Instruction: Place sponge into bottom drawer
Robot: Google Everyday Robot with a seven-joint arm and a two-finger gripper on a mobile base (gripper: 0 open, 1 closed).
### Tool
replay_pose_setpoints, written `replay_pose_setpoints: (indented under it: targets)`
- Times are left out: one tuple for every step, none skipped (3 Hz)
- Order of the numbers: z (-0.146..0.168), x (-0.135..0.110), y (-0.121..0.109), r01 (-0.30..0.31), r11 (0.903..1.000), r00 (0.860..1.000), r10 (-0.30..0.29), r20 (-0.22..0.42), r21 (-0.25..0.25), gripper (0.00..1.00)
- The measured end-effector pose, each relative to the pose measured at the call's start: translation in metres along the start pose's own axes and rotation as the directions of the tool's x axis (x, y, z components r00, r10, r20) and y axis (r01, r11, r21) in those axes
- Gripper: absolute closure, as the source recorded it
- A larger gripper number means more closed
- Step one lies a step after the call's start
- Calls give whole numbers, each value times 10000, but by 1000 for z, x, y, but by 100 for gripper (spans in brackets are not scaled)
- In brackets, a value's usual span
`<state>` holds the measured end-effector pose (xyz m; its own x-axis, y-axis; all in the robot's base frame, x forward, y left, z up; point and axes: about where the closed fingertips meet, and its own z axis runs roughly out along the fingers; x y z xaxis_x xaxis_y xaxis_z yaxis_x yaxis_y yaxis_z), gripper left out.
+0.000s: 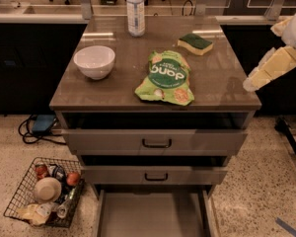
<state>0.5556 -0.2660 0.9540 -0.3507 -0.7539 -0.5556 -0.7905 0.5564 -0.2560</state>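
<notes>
My gripper (254,80) hangs out past the right edge of the cabinet top (222,90), well to the right of the green snack bag (166,78) and about level with it, at the end of a pale cream link that slants down from the upper right of the view. It touches nothing, and I cannot tell whether it is released or clenched. The snack bag lies flat near the middle of the brown top, its round logo facing up. The sponge (195,43) sits beyond the bag and a little to its right, near but apart from it, dark green scouring side up with the yellow foam showing along its near edge. A white bowl (94,61) stands upright to the left of the bag, well apart from it. A clear water bottle (135,10) stands upright beyond the bag and to its left, near the far edge of the top. Below the bag, on the cabinet front, the top drawer (157,141) and the middle drawer (155,175) each carry a black handle, and both stand slightly out. Under them the bottom drawer (153,216) is pulled far out, its flat grey floor showing between pale side walls. Down on the speckled floor, far to the lower left of the bag, a wire basket (19,196) holds mixed items.
</notes>
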Motion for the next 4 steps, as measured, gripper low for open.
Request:
replay_pose_setpoints:
  targets:
    - [21, -5, -50, -937, 9926, 9797, 782, 1845, 766, 0]
    - [35, -14, -97, -1705, 9730, 9346, 1098, 3382, 1553, 0]
    - [36, -14, -96, -1704, 9731, 9346, 1098, 3382, 1552, 0]
    - [62, -30, -120, -1617, 9748, 9210, 932, 3783, 1535, 0]
